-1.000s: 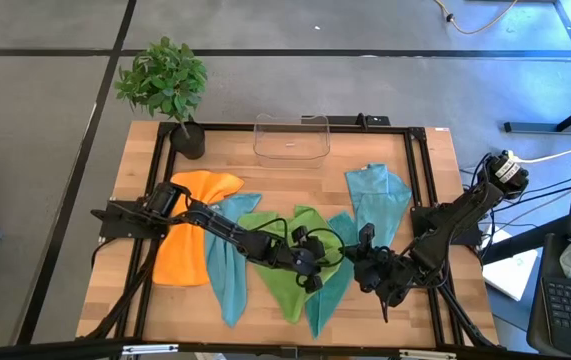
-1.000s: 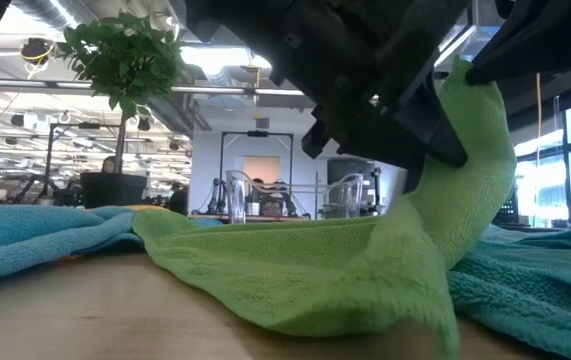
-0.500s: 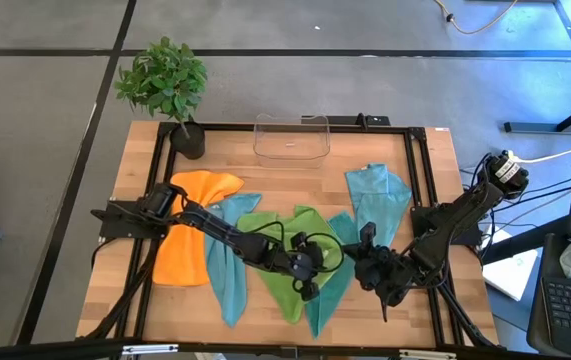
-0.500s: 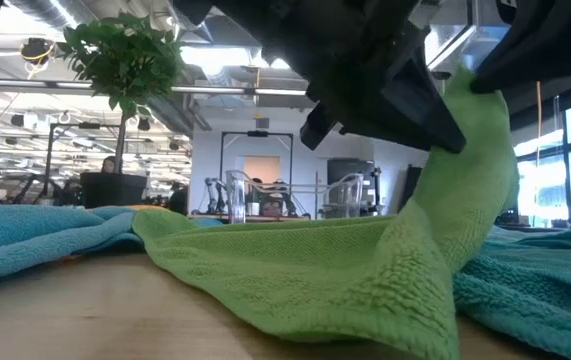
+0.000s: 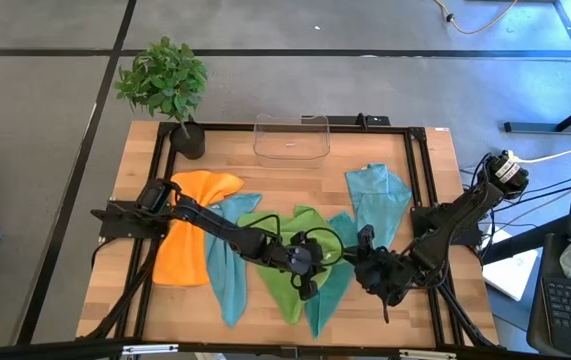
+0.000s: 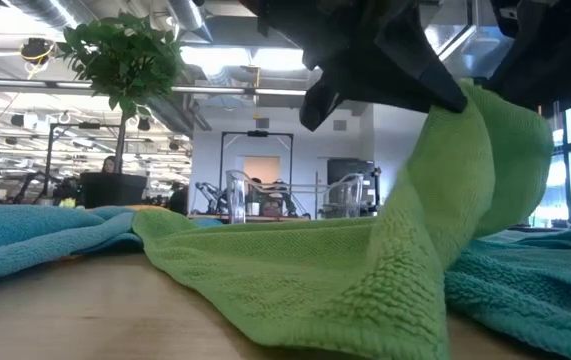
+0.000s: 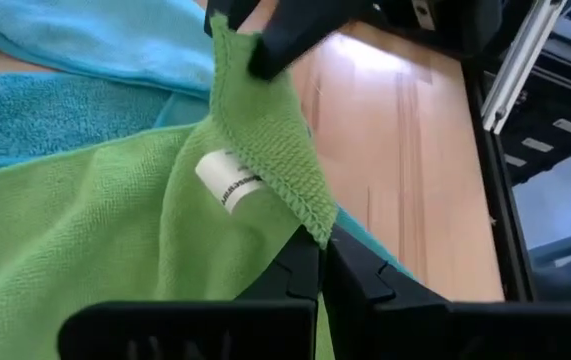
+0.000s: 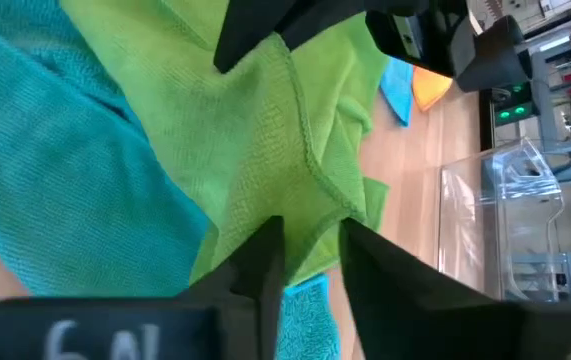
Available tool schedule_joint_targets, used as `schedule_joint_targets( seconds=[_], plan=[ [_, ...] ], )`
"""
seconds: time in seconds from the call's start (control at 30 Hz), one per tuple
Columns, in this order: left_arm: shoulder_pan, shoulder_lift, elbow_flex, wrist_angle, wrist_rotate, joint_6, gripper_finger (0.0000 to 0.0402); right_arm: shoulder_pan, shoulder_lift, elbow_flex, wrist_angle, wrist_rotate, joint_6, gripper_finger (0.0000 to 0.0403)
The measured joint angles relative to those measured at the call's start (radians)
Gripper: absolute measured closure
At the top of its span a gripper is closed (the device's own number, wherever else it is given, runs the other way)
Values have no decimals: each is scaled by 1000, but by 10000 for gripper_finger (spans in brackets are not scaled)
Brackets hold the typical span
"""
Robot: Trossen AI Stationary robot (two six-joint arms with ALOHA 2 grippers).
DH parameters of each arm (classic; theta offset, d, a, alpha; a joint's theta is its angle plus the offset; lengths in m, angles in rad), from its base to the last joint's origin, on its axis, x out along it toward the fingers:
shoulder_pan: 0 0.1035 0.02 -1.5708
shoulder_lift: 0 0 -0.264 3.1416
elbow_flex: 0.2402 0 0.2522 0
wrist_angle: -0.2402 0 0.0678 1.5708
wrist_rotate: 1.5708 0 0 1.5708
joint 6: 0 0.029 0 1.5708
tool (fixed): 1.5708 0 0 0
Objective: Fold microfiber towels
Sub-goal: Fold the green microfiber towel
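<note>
A lime green towel (image 5: 283, 285) lies in the middle of the table's near half, one corner pulled up into a peak (image 6: 465, 170). My left gripper (image 5: 308, 268) is shut on that raised part, beside a white label (image 7: 230, 180). Just to its right, my right gripper (image 5: 368, 268) stands open, with the towel's hemmed corner (image 8: 350, 205) between its fingers. An orange towel (image 5: 187, 240) lies flat at the left. Teal towels (image 5: 227, 265) (image 5: 377, 195) lie on either side of the green one, one partly under it (image 5: 330, 288). My left gripper pinches the green towel's hemmed edge (image 7: 313, 215) between its two fingers, close to the label. The fingers slant down from the table's left. The edge runs up from them to the right gripper; the rest of the towel lies on the table. My right gripper's fingers (image 8: 265, 255) stand apart around the towel's corner; I cannot tell whether a finger still touches it.
A clear plastic bin (image 5: 292, 135) stands at the far edge's middle, with a potted plant (image 5: 170, 85) at the far left corner. Black frame rails (image 5: 415, 170) run along the table's sides. Bare wood shows at the near left and far right.
My left gripper has risen a little with the green towel's edge. The towel's raised peak, narrow a second ago, has spread wider and now droops toward the table's right. The rest of the towel has stayed on the table.
</note>
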Motion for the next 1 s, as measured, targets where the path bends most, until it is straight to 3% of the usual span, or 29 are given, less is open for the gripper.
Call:
schedule_joint_targets(
  seconds=[0.2,0.37,0.53,0.67,0.87,1.0],
  plan=[
    [-9,-1,0,-2,-6,-1,401,0,0,0,16,1,0,239],
    [-12,-1,0,-17,-6,-1,401,-15,0,0,52,24,3,217],
    [-30,22,1,-19,-25,-5,401,-35,0,-2,99,-218,111,215],
    [-43,84,0,52,48,-15,401,-47,1,-54,167,-386,175,215],
    [-62,189,15,155,141,-20,401,-49,2,-96,169,-326,233,215],
    [-71,253,91,148,161,7,401,-91,2,-144,283,-329,213,215]
  ],
)
